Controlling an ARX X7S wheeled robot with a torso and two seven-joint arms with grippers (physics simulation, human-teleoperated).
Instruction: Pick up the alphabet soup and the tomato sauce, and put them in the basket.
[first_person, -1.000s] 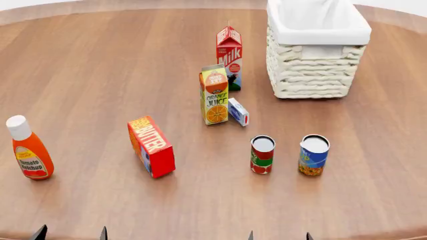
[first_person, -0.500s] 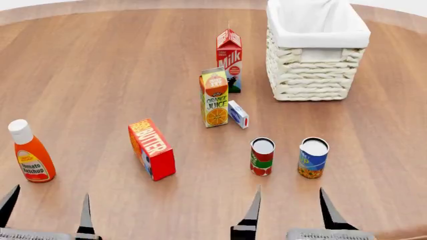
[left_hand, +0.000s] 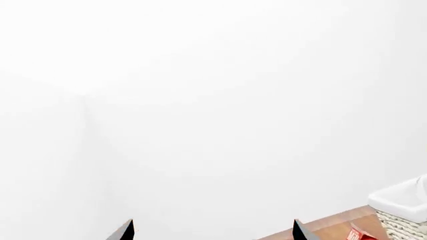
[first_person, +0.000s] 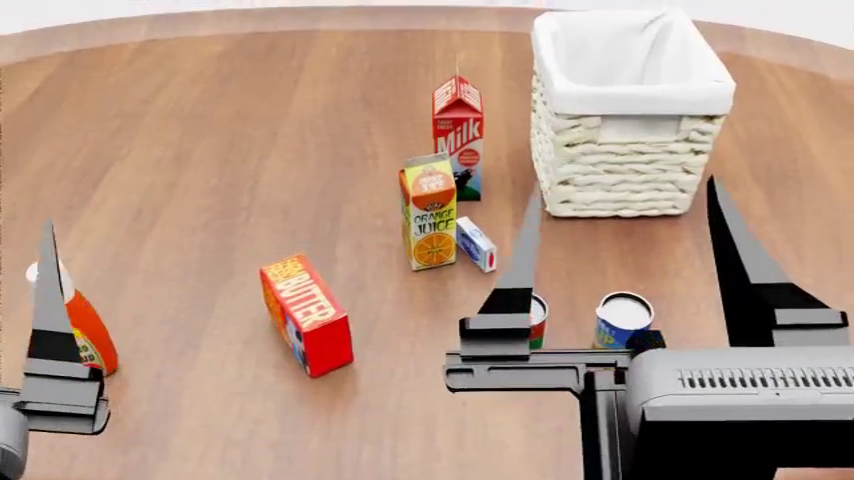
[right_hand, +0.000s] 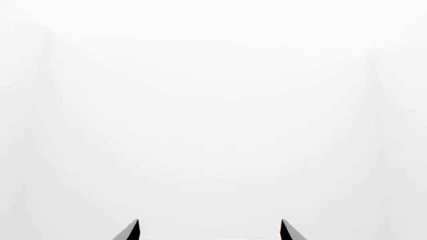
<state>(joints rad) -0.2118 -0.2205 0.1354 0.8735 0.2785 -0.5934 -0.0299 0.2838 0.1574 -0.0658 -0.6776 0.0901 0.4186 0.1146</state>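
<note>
The alphabet soup (first_person: 622, 318), a blue can with a pale top, stands on the wooden table, its lower half hidden by my right arm. To its left, the red-and-green tomato sauce (first_person: 538, 322) shows only as a sliver behind a right finger (first_person: 521, 260). The cream wicker basket (first_person: 627, 170) with white lining stands farther back; its rim (left_hand: 403, 202) also shows in the left wrist view. My right gripper (first_person: 623, 187) is open, raised in front of both cans, holding nothing. My left gripper (left_hand: 212, 227) is open too; one finger (first_person: 51, 300) shows at the far left.
An orange ketchup bottle (first_person: 91, 335) stands behind the left finger. A red butter box (first_person: 307, 315), an orange juice carton (first_person: 430, 215), a milk carton (first_person: 458, 135) and a small blue-white box (first_person: 475, 245) sit mid-table. Both wrist views mostly show white wall.
Both grippers have risen from the bottom edge well into the head view, the right one now covering the lower parts of both cans. The objects on the table have not moved.
</note>
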